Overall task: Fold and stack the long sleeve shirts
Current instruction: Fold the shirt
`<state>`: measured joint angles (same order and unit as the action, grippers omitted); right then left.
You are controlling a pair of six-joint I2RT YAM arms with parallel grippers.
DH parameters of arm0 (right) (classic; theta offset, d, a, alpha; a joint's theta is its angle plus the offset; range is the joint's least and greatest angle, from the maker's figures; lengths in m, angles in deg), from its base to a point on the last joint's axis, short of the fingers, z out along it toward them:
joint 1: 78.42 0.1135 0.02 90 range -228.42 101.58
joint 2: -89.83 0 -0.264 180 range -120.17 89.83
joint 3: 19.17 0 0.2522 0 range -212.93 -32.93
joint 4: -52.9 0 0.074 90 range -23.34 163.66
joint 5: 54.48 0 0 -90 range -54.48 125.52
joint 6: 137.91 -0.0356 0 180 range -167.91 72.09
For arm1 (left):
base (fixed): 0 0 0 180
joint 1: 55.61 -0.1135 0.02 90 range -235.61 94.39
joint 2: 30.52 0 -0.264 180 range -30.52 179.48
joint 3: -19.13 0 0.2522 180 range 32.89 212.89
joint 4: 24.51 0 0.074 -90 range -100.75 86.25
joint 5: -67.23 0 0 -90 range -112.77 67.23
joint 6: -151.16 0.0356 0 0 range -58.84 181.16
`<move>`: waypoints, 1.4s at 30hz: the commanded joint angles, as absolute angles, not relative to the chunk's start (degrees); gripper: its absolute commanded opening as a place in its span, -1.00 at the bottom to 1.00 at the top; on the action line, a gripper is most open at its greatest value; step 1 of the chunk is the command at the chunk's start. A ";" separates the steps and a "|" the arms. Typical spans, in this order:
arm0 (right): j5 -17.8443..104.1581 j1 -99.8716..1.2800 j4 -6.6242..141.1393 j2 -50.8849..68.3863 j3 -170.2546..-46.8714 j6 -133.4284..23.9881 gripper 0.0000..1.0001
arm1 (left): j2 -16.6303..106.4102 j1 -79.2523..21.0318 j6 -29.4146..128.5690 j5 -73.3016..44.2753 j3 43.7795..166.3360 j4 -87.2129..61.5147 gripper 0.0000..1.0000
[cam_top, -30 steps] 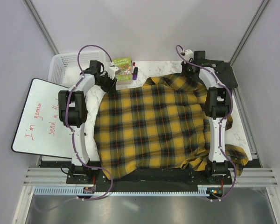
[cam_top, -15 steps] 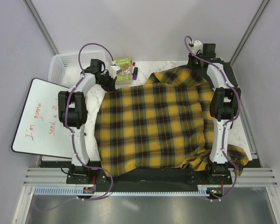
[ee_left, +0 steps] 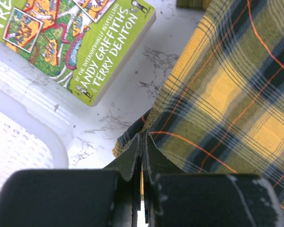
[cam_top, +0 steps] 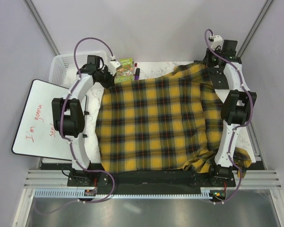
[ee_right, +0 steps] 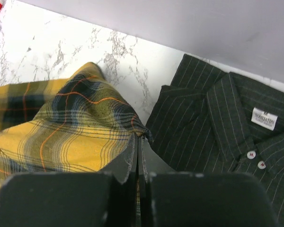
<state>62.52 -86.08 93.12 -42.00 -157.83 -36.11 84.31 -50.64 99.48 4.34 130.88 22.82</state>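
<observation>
The yellow-and-black plaid shirt (cam_top: 156, 125) lies spread over the middle of the table, stretched between both arms at its far edge. My left gripper (cam_top: 105, 77) is shut on its far left corner, as the left wrist view (ee_left: 143, 137) shows. My right gripper (cam_top: 209, 64) is shut on its far right corner, as the right wrist view (ee_right: 138, 136) shows. The dark charcoal shirt (ee_right: 227, 127) with fine stripes lies folded on the table just right of that corner, collar and label up. In the top view it is partly hidden behind the right arm.
A green book (cam_top: 124, 69) and a dark marker (cam_top: 137, 73) lie at the far edge by a white basket (cam_top: 66, 64). A whiteboard (cam_top: 35, 120) with red writing sits at the left. Part of the plaid shirt (cam_top: 239, 158) bunches near the right arm's base.
Both grippers moved up, the right one also a little to the right. The shirt's far edge is pulled straighter and wider across the table.
</observation>
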 commanded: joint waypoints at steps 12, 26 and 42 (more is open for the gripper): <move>69.97 -84.85 97.59 -31.64 -151.23 -34.30 -1.00 | 75.40 -49.11 107.03 3.07 123.42 20.81 -0.96; 58.64 -80.27 100.76 -42.53 -161.86 -33.06 -0.11 | 80.57 -47.70 105.19 -0.45 125.79 20.11 -0.96; 65.12 -90.02 108.31 -38.58 -155.19 -25.94 0.54 | 82.34 -47.70 104.75 -0.80 125.97 19.66 -0.96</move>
